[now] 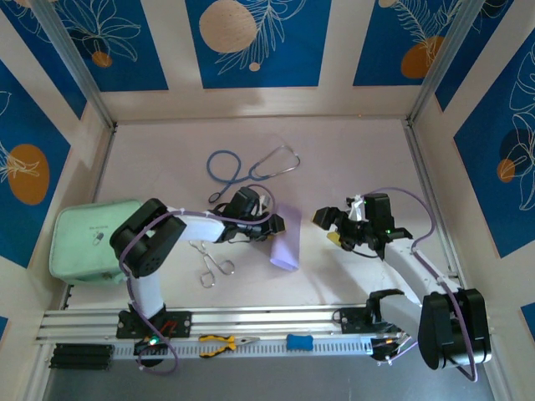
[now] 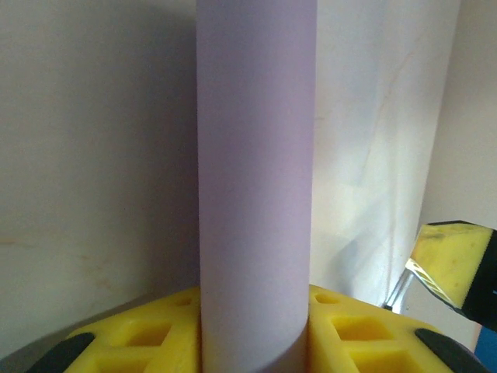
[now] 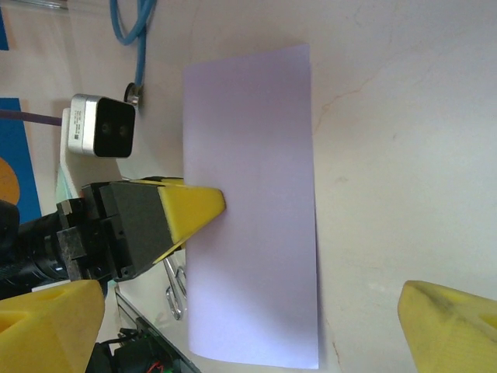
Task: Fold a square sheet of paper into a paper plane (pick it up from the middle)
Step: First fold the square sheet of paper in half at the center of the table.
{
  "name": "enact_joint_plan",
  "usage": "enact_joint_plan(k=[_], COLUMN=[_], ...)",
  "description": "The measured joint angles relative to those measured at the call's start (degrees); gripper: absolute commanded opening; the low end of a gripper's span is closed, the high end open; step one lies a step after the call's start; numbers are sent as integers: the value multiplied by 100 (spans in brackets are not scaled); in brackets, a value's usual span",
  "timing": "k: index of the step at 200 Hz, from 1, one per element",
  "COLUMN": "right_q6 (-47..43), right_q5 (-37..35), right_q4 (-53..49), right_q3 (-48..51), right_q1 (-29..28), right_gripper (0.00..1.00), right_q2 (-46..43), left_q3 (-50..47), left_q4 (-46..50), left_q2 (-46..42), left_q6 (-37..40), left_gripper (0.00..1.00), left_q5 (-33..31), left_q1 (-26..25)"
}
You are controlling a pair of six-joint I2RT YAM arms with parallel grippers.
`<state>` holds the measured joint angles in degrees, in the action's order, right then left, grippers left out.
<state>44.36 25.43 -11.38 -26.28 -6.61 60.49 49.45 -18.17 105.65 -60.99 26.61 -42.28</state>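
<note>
At counter (image 1: 159, 163) centre: left hand (image 1: 267, 228) clamps square sheet of paper (image 1: 286, 248), seemingly curled double, long axis near-far; right hand (image 1: 332, 224) wide open, empty, just right.

Pale surface (image 1: 167, 150), walled on 3 sides. Blue stethoscope (image 1: 241, 177) lies toward the back, centre-left; mint-green pouch (image 1: 88, 242) at left edge; metal forceps (image 1: 209, 263) nearer front, btwn pouch & centre. Yellow-handled pliers (image 1: 221, 343) & blue-handled tool (image 1: 299, 342) sit on front rail.

Robot lab test booth w/ alu rail (image 1: 267, 321) (blue-printed wall panels (image 1: 288, 50)).
</note>
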Motion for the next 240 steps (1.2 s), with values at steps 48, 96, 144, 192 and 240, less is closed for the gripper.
enact_joint_plan(k=[48,96,144,192,240], right_q6=[24,68,149,192,262], right_q5=[-39,-118,-140,-142,-140], right_q4=[-50,-153,-153,-149,-118], right_q3=[2,2,2,2,2], right_q1=[0,0,0,0,-31], right_gripper=[97,97,97,96,96], right_q2=[48,48,48,48,146], left_q3=[85,149,278,588,734], left_q4=[293,400,586,1231,2074], left_q2=[63,105,105,98,-144], left_q6=[96,136,225,621,1167], left_gripper=[35,37,46,52,56], left_q5=[-79,-116,-120,-339,-837], left_q1=[0,0,-2,-57,-70])
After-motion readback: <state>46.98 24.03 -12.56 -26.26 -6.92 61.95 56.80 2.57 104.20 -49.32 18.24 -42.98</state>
